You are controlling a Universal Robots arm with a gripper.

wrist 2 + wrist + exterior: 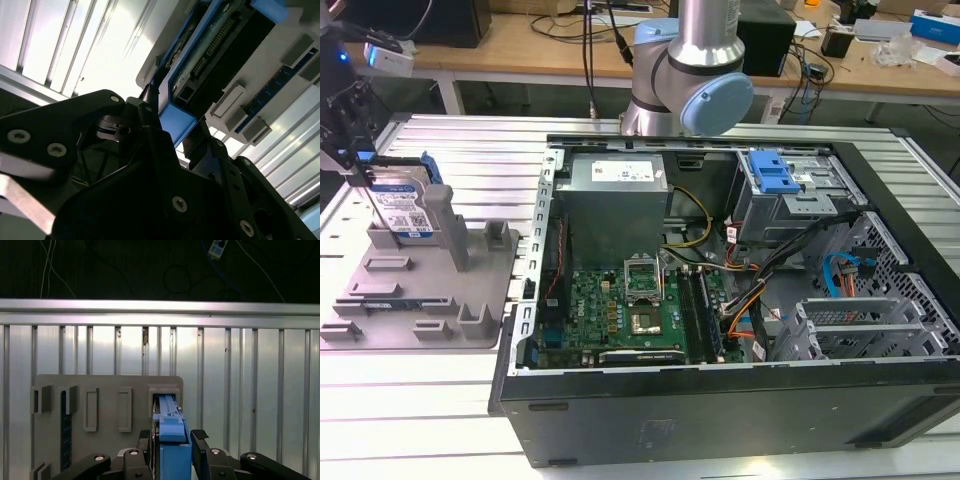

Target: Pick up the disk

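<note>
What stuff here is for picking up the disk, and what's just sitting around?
For the job: disk, standing in the grey tray; end effector at it.
Just sitting around: open computer case, blue-handled drive cage, power supply, motherboard.

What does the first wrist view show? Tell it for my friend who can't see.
A black claw is at the blue-edged disk, which stands on edge in a grey slotted plastic tray on a ribbed metal table.

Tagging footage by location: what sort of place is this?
Probably a robotics lab or electronics workshop: an opened computer case lies on a slotted metal table, a robot arm stands behind it, and cluttered wooden benches run beyond.
</note>
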